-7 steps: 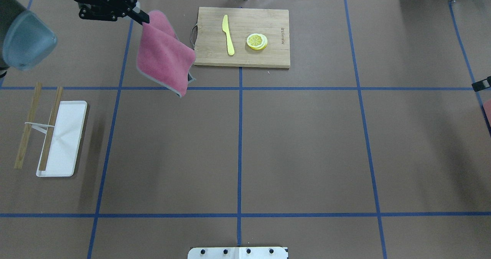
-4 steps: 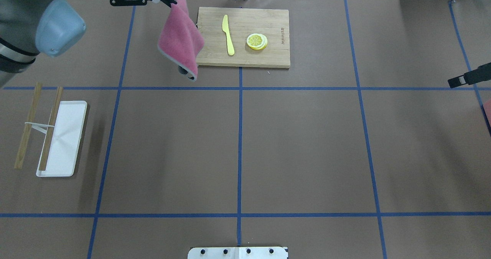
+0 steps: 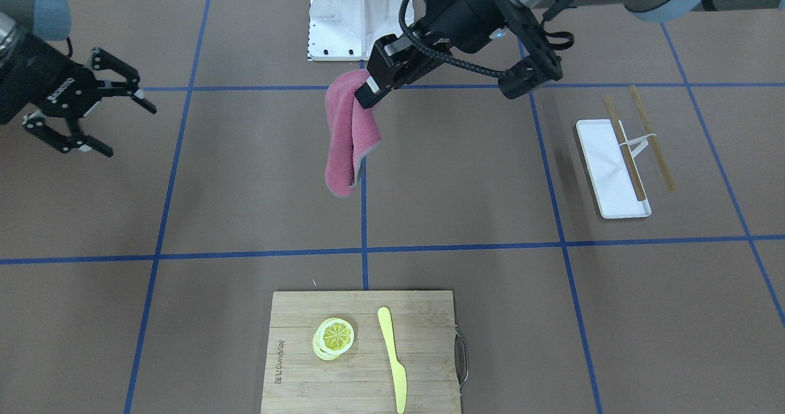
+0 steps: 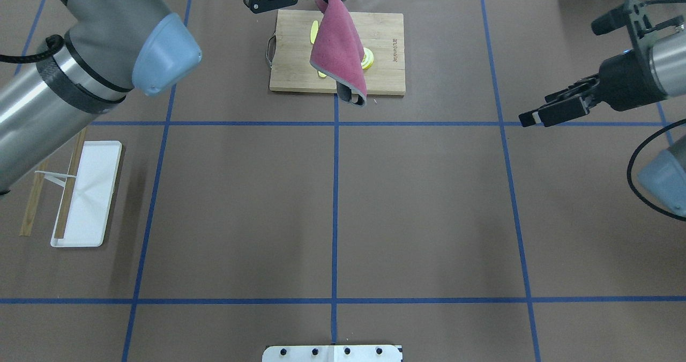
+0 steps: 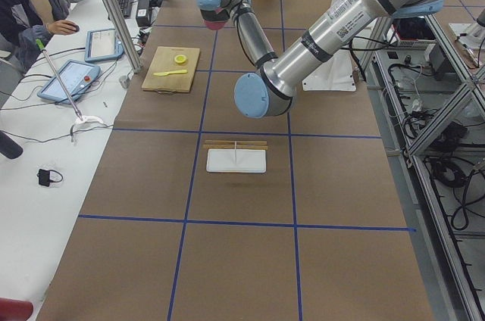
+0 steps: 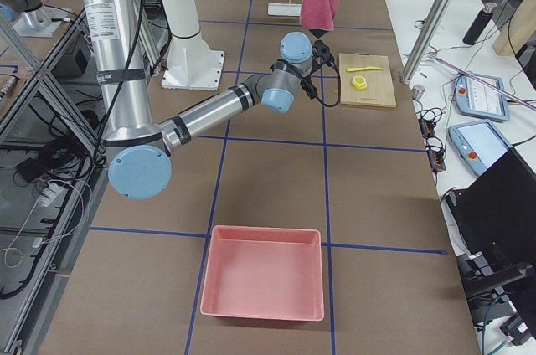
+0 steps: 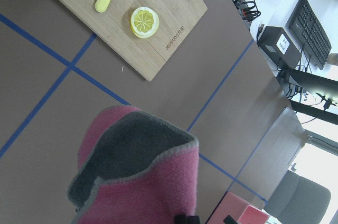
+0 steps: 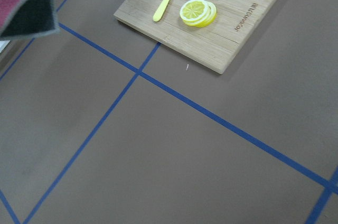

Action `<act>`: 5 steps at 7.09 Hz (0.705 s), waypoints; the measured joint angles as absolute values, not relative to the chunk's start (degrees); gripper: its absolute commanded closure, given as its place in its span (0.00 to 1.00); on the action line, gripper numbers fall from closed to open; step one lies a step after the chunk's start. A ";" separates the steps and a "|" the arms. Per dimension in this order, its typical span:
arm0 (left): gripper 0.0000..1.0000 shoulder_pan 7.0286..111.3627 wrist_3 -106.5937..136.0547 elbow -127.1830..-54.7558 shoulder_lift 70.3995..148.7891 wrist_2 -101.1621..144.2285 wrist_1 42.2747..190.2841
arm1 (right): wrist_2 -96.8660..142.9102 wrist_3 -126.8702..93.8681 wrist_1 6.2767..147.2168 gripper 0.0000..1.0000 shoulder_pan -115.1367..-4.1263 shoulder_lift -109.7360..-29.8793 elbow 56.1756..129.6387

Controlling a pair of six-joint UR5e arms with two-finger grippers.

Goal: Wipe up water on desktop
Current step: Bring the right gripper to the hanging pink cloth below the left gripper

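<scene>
The desktop is brown with blue tape lines; I see no water on it. My left gripper is shut on the top edge of a pink cloth with a grey underside. The cloth hangs free above the table's middle. In the overhead view the cloth covers part of the cutting board. It also shows in the left wrist view and the right wrist view. My right gripper is open and empty, in the air over the right part of the desktop.
A bamboo cutting board holds a yellow knife and lemon slices at the far edge. A white tray with two wooden bars lies at the left. A pink bin stands at the right end.
My left arm has carried the cloth to the right, from left of the cutting board to in front of it. My right arm has come in from the right edge.
</scene>
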State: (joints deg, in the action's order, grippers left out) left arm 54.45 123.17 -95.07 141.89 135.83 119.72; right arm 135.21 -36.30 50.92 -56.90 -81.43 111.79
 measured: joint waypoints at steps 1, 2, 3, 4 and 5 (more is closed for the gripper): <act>1.00 52.92 124.29 -95.13 142.25 134.26 120.31 | 129.28 -39.55 50.93 0.00 -51.88 -79.52 113.87; 1.00 51.43 125.13 -95.29 142.57 132.69 120.48 | 123.95 -41.64 50.91 0.00 -47.78 -77.24 114.91; 1.00 50.28 125.89 -95.39 142.95 131.80 120.48 | 120.01 -42.55 50.91 0.00 -45.07 -75.20 115.33; 1.00 49.43 126.51 -95.45 143.34 131.46 120.42 | 115.89 -43.27 50.93 0.00 -42.52 -73.64 115.67; 1.00 48.79 126.83 -95.57 143.60 131.36 120.34 | 111.50 -44.69 50.91 0.00 -39.84 -72.59 116.11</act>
State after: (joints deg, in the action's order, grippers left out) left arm 48.79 126.83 -95.57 143.60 131.36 120.34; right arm 111.50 -44.69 50.91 -39.84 -72.59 116.11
